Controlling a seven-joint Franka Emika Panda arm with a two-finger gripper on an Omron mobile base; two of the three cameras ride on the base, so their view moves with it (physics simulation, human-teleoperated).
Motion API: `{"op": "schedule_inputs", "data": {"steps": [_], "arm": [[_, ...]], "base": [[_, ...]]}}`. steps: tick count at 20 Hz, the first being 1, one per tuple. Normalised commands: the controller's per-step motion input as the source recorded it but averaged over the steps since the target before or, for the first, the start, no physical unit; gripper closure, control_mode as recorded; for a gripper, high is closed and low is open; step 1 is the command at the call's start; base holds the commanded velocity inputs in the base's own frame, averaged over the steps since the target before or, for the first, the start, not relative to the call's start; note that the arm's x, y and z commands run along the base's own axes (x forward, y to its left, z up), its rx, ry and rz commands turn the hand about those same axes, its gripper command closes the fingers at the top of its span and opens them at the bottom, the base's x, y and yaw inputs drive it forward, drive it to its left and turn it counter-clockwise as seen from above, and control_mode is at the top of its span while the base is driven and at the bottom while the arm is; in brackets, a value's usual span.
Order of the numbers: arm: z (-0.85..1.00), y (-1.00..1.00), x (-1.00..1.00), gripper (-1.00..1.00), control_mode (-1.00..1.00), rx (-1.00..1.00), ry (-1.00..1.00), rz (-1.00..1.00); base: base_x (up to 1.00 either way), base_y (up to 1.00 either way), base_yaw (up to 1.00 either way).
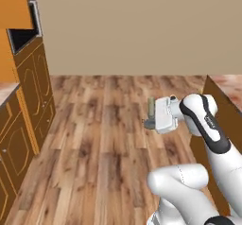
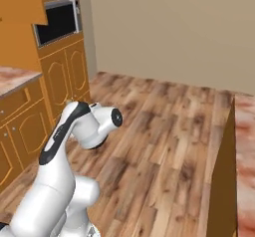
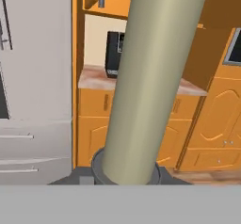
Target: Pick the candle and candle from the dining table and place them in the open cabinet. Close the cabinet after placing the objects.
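The gripper [image 1: 152, 116] grasped the olive candle [image 1: 151, 108] upright above the wooden floor [image 1: 108, 139].

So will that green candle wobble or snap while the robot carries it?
Probably not snap: the olive candle looks like a thick, straight, stiff stick. Its dark round base sits low, which likely steadies it. Standing tall above the gripper, it might tip if swung fast.

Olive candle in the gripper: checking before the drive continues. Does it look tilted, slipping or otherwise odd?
Nothing stands out. The olive candle stands upright on its dark base at the gripper, held above the wooden floor.
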Motion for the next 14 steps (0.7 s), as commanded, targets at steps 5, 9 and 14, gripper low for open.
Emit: {"op": "schedule_inputs", "data": {"steps": [5, 9, 14], "arm": [[0.00, 0.00, 0.00, 1.00, 1.00, 0.00, 0.00, 0.00], [0.00, 0.00, 0.00, 1.00, 1.00, 0.00, 0.00, 0.00], [0.00, 0.00, 0.00, 1.00, 1.00, 0.00, 0.00, 0.00]], "base": [[0.70, 0.39, 0.11], [0.74, 0.06, 0.26], [0.43, 0.00, 0.46]]}}
